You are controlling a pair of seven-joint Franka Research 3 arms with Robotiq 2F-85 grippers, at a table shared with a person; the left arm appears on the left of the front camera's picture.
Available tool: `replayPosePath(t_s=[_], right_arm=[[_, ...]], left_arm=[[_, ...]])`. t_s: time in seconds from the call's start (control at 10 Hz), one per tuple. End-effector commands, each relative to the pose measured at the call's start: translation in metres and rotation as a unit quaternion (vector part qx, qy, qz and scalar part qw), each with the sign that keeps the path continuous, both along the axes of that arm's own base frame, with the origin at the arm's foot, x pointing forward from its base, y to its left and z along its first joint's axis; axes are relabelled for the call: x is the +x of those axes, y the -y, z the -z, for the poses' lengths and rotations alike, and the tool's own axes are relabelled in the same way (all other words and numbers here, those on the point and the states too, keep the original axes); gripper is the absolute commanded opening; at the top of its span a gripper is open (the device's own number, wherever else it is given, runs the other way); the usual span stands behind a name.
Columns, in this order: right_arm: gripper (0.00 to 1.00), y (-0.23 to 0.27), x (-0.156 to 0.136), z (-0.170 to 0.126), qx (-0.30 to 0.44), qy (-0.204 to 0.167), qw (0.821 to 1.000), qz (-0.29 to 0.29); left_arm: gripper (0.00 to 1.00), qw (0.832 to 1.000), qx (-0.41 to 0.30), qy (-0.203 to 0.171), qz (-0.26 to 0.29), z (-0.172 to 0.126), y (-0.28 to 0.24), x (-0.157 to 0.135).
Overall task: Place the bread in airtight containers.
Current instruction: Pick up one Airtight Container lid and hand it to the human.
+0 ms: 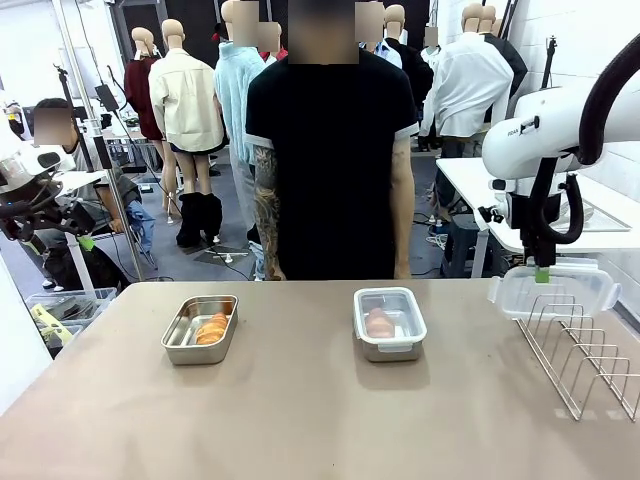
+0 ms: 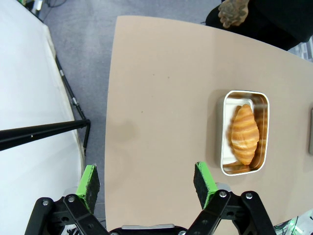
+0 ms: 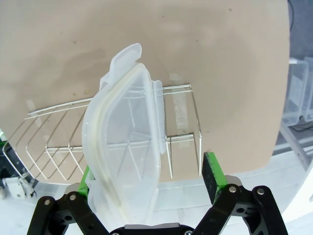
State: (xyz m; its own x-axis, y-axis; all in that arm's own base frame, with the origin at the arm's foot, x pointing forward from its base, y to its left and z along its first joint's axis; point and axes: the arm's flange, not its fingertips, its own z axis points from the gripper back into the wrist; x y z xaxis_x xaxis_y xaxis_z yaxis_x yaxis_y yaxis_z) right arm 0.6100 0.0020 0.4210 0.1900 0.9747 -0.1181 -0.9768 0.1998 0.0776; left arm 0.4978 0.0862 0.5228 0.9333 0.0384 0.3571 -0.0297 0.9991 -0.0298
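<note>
Two steel tins sit on the table. The left tin (image 1: 200, 329) (image 2: 244, 133) has no lid and holds a croissant (image 1: 211, 328) (image 2: 244, 133). A clear lid covers the right tin (image 1: 389, 322), and the second croissant (image 1: 380, 322) shows through it. A second clear lid (image 1: 553, 291) (image 3: 128, 147) stands on edge at the far end of the wire rack (image 1: 585, 350) (image 3: 58, 147). My right gripper (image 1: 541, 272) (image 3: 149, 176) is open around this lid, which lies close against one finger. High over the table's left edge, my left gripper (image 2: 146, 183) (image 1: 78, 237) hangs open with nothing in it.
A person in a black shirt stands at the far side of the tan table (image 1: 300, 420), one hand (image 2: 234, 12) near its edge. The wire rack takes up the right end. Bare tabletop lies between and in front of the tins.
</note>
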Motion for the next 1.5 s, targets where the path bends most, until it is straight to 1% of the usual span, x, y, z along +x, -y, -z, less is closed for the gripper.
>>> replayPosePath(t_s=[0.0, 0.1, 0.5, 0.6, 1.4], right_arm=[[1.00, 0.0015, 0.0134, -0.0002, 0.014, -0.015, 1.000, 0.019], [0.92, 0.0036, 0.0145, -0.0010, 0.016, -0.017, 1.000, 0.019], [0.14, 0.0047, 0.0162, -0.0030, 0.026, -0.028, 0.999, 0.014], [0.00, 0.0049, 0.0162, -0.0032, 0.028, -0.030, 0.999, 0.012], [0.00, -0.0001, 0.0110, -0.0093, 0.021, -0.035, 0.999, 0.006]], left_arm=[[1.00, 1.000, 0.000, 0.002, -0.003, -0.0019, -0.0004, -0.0005], [1.00, 1.000, 0.000, 0.002, -0.003, -0.0019, -0.0004, -0.0005], [1.00, 1.000, 0.000, 0.002, -0.003, -0.0019, -0.0004, -0.0005], [1.00, 1.000, 0.000, 0.002, -0.003, -0.0019, -0.0004, -0.0005], [1.00, 1.000, 0.000, 0.002, -0.003, -0.0019, -0.0004, -0.0005]])
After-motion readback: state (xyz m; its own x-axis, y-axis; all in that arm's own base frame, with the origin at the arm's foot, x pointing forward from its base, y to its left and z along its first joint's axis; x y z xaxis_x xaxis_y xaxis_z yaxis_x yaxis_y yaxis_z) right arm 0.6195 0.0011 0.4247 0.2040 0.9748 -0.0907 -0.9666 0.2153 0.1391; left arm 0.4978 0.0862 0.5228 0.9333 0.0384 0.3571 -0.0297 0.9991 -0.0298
